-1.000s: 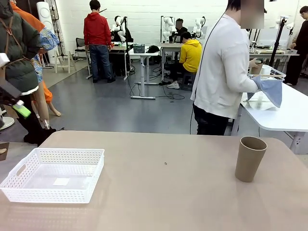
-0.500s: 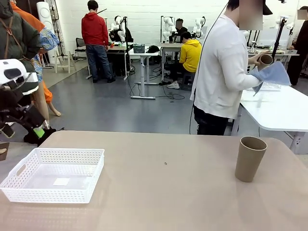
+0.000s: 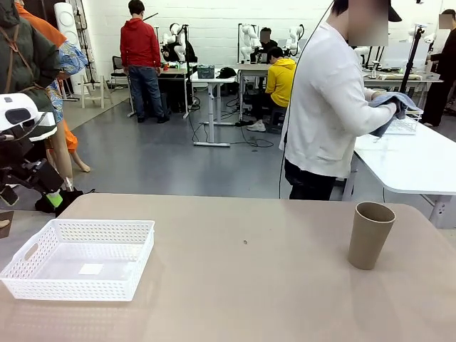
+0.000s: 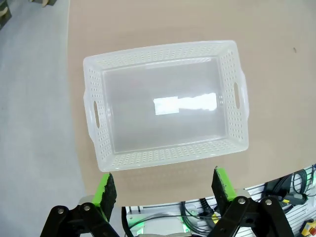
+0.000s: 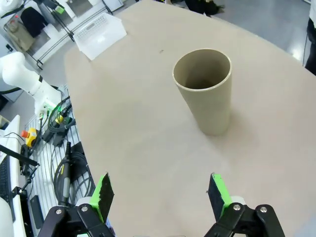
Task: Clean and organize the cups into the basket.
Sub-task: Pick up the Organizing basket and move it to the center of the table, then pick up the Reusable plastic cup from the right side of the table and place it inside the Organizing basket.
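Tan tumbler [image 5: 205, 94] (upright): my right pincer [image 5: 160, 190] is gaping empty off to the side of it. Lattice basket [image 4: 163, 49]: my left pincer [image 4: 163, 183] is gaping empty above it.

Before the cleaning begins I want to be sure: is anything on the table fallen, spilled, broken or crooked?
Nothing stands out. The tan cup stands upright on the table with no spill around it, and the white basket sits flat, its walls whole.

On the table [image 3: 242, 299] the basket [image 3: 78, 256] sits at the near left and the cup [image 3: 370, 235] stands upright at the right, well apart, with a person [image 3: 328, 107] behind the far edge, right of middle.
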`<act>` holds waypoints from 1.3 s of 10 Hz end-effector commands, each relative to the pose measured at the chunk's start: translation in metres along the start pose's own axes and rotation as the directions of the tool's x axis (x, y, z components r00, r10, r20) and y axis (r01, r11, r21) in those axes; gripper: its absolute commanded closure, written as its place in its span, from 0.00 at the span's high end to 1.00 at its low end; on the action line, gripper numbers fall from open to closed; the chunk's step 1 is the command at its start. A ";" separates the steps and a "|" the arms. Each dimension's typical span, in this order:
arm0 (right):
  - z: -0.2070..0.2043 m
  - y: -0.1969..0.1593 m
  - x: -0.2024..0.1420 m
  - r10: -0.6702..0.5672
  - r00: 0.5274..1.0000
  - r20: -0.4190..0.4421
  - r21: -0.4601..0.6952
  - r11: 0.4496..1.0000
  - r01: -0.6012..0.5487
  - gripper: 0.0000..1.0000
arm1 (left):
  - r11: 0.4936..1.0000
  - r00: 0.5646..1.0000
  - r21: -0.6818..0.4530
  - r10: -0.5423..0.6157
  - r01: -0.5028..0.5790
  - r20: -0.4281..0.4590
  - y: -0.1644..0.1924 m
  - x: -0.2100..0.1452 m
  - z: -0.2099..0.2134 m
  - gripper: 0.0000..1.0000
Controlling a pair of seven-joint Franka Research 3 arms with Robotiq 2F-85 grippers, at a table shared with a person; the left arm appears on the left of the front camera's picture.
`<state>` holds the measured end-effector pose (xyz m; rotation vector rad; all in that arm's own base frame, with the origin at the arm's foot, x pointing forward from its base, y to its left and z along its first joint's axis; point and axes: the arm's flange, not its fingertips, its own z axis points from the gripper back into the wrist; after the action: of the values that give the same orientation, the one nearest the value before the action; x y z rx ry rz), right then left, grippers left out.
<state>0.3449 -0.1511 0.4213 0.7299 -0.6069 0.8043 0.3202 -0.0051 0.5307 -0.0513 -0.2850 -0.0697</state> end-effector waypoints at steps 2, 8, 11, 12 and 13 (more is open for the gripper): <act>-0.028 -0.007 -0.003 0.288 0.957 -0.024 -0.028 0.957 -0.289 1.00 | 1.000 1.000 0.013 0.019 -0.019 -0.001 -0.001 0.000 0.002 1.00; -0.094 -0.090 -0.044 0.537 0.837 -0.107 0.372 0.802 -0.467 1.00 | 1.000 1.000 0.013 0.019 -0.019 -0.001 -0.001 0.000 0.002 1.00; -0.095 -0.089 -0.040 0.524 0.851 -0.033 0.280 0.822 -0.496 1.00 | 1.000 1.000 0.013 0.019 -0.019 -0.001 -0.001 0.000 0.002 1.00; -0.092 -0.087 -0.037 0.515 0.857 0.004 0.231 0.834 -0.502 1.00 | 1.000 1.000 0.013 0.019 -0.019 -0.001 -0.001 0.000 0.002 1.00; -0.090 -0.085 -0.036 0.498 0.866 0.048 0.193 0.846 -0.497 1.00 | 1.000 1.000 0.013 0.019 -0.019 -0.001 -0.001 0.000 0.002 1.00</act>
<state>0.4175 -0.1418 0.3118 0.7666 -0.6413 1.3884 0.3200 -0.0044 0.5314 -0.0618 -0.2866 -0.0702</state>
